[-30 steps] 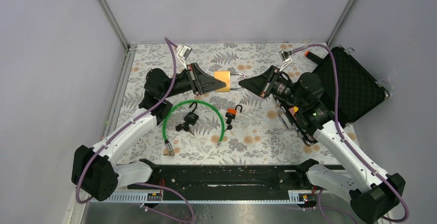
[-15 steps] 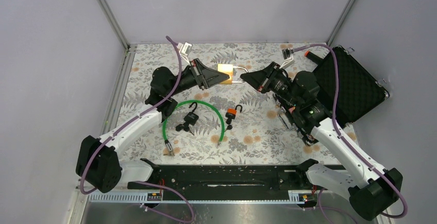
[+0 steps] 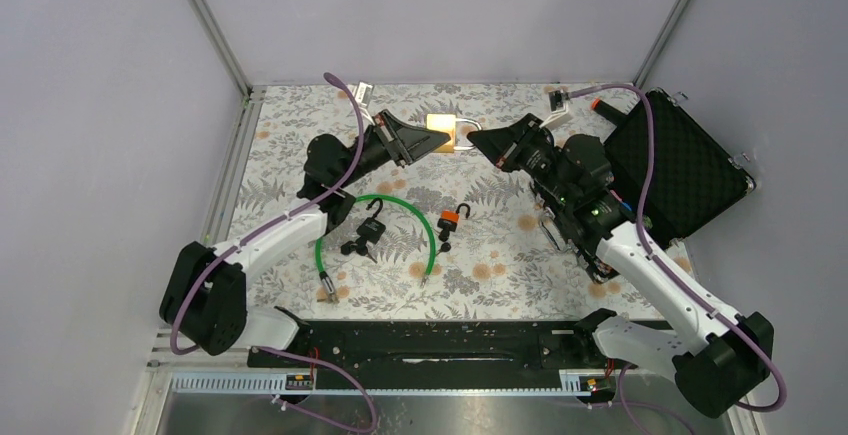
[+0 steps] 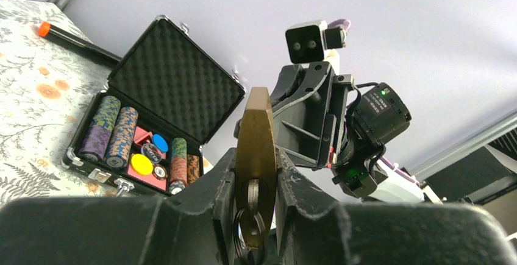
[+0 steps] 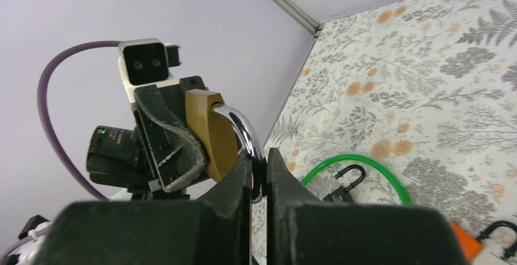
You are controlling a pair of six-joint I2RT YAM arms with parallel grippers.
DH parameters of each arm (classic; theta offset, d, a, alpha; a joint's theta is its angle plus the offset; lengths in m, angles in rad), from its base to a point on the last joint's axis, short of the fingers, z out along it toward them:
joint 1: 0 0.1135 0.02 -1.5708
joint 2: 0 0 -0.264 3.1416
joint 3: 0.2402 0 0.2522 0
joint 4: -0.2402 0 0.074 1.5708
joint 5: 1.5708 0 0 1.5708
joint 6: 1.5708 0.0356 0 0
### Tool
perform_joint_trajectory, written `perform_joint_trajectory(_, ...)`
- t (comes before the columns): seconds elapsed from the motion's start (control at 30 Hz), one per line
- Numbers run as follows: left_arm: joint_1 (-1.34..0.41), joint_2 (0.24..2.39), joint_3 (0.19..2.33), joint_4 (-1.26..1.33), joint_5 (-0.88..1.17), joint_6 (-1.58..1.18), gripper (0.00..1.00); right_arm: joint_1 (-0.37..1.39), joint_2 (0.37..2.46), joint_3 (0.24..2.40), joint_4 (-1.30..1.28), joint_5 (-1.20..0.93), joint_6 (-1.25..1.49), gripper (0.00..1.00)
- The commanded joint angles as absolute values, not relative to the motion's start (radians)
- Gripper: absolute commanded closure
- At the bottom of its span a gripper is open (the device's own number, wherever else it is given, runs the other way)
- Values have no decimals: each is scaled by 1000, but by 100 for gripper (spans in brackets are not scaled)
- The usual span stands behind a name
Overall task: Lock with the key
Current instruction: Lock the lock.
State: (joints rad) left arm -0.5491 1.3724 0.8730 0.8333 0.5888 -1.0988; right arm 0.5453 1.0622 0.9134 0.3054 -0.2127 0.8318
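A brass padlock (image 3: 441, 122) is held in the air over the far middle of the table. My left gripper (image 3: 436, 138) is shut on its brass body (image 4: 256, 125). A key (image 4: 254, 195) with a ring sits in the keyhole at the bottom, between my left fingers (image 4: 210, 192). My right gripper (image 3: 474, 141) is shut on the chrome shackle (image 5: 243, 128), which sticks out of the brass body (image 5: 213, 136) toward it. I cannot tell whether the shackle is pushed home.
A green cable loop (image 3: 378, 217) lies mid-table around a black padlock with keys (image 3: 366, 232). An orange padlock (image 3: 449, 219) lies beside it. An open black case (image 3: 680, 165) with poker chips (image 4: 131, 149) sits at the right. An orange-capped marker (image 3: 598, 105) lies behind it.
Both grippers have carried the padlock toward the back wall, still holding it between them. The grip on body and shackle is unchanged.
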Motion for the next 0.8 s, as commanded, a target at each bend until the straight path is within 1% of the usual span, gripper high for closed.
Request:
perform_joint_trajectory(0.0,-756,1486,882,747,818,-1106,100,766,1116,1021,687,-583,965,100)
perform_joint_trajectory(0.17,-767,1527,906,740,817,-1106,100,780,1115,1029,670,-566,939,100)
perform_joint_trajectory(0.27,-758,1516,891,741,821,-1105,100,779,1094,1034,589,-531,882,100)
perform_joint_trajectory(0.43,-676,1429,882,690,823,-1072,100,757,1024,1054,287,-422,686,100)
perform_joint_trajectory(0.53,-614,1350,905,561,822,-986,99,688,977,1062,95,-389,588,100)
perform_joint_trajectory(0.63,-595,1283,948,386,812,-851,75,620,950,1066,-10,-411,534,100)
perform_joint_trajectory(0.67,-591,1263,963,342,811,-812,65,608,946,1076,-56,-412,504,100)
perform_joint_trajectory(0.7,-589,1249,974,294,809,-778,52,602,944,1090,-100,-410,471,100)
perform_joint_trajectory(0.77,-581,1225,986,233,804,-717,35,589,941,1115,-163,-409,420,100)
